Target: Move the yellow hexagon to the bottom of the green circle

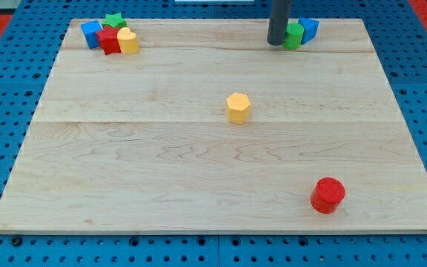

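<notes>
Red cylinder [328,195]: nearest the view's bottom, far below my tip and a little to its right; it stands alone on the wooden board [161,185], well apart from every other block.

Yellow hexagon [238,107]: mid-board, below my tip and slightly to its left, well apart from it; nothing touches it. It lies below and to the left of the green block beside my tip, not yet directly under it.

My tip [276,42]: the lower end of the dark rod, resting near the board's top edge, right of centre. The rod carries no jaws, so there is nothing to clench or release; it grasps nothing.

Green block [294,35]: just to the right of my tip, seemingly touching the rod or very nearly so; it is a cylinder.

Blue block [309,29]: just beyond the green one, further right of my tip and slightly higher, pressed against the green block.

Far-left cluster: well to the left of my tip near the board's top left corner, a tight huddle of a yellow block [128,41], a red block [110,41], a blue cube [91,33] and a green star [114,21] at the back.
</notes>
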`<move>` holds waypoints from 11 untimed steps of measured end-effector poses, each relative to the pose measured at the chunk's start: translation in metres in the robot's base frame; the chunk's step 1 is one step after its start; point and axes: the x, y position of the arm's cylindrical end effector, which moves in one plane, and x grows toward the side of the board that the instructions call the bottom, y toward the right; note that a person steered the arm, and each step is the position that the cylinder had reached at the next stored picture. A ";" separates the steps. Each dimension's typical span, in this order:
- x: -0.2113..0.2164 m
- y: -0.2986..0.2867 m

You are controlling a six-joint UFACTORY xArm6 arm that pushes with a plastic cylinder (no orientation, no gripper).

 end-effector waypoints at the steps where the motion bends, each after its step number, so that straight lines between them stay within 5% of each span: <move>1: 0.047 0.013; 4: 0.197 -0.041; 6: 0.104 -0.080; 8: 0.097 -0.167; 11: 0.064 -0.039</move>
